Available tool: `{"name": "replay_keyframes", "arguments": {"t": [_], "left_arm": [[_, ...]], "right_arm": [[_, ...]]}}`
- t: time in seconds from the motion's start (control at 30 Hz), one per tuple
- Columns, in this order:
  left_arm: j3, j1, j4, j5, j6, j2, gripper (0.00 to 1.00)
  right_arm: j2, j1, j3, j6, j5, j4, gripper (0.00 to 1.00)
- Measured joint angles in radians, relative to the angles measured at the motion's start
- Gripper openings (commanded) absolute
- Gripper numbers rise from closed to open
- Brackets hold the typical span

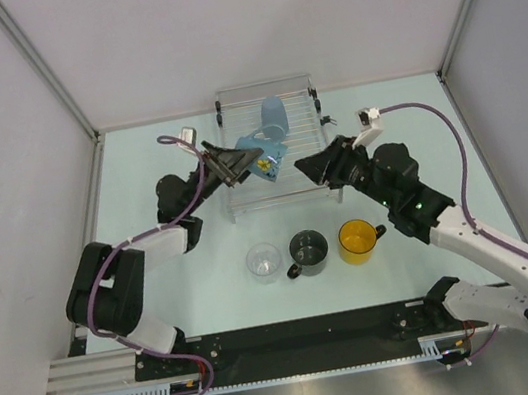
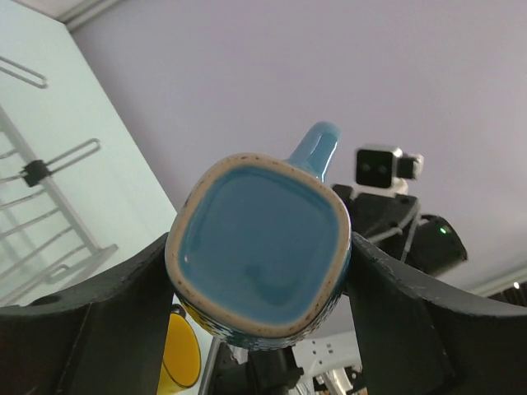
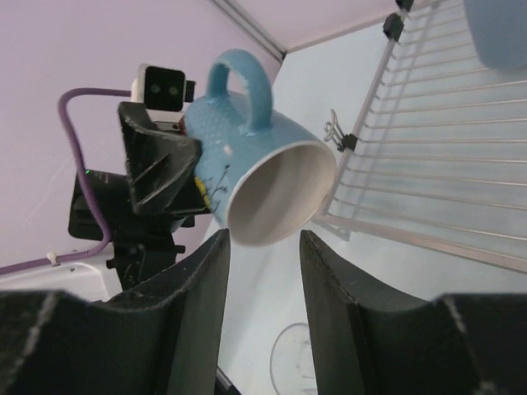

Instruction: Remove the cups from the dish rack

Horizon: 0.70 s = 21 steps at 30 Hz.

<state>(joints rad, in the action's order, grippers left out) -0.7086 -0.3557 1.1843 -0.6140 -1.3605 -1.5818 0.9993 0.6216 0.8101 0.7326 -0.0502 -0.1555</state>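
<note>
Over the pale table [image 1: 136,158], left gripper [image 1: 236,165] pinches the blue mug [image 1: 264,161] sideways, right gripper [image 1: 312,167] spread nearby: a slack grip could drop it.

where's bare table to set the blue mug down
Bare table left of the glass, up to the left arm, and the strip along the near edge. Crowded: glass, grey mug and yellow mug stand close; the right arm lies beyond the yellow mug.
</note>
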Motion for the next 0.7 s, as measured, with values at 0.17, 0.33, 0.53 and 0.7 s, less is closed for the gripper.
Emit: {"name": "replay_keyframes", "arguments": {"t": [0.17, 0.33, 0.53, 0.7], "left_arm": [[0.014, -0.021, 0.016, -0.024, 0.004, 0.067, 0.00], [0.015, -0.025, 0.038, -0.027, 0.008, 0.104, 0.01], [0.023, -0.032, 0.037, -0.027, 0.025, 0.105, 0.00], [0.023, -0.034, 0.022, -0.027, 0.053, 0.105, 0.00]], "right_arm": [[0.080, 0.006, 0.000, 0.039, -0.038, -0.067, 0.44], [0.097, 0.021, 0.000, 0.058, -0.049, -0.115, 0.45], [0.095, 0.033, 0.000, 0.060, -0.053, -0.132, 0.45], [0.076, 0.043, 0.000, 0.056, -0.047, -0.131, 0.45]]}}
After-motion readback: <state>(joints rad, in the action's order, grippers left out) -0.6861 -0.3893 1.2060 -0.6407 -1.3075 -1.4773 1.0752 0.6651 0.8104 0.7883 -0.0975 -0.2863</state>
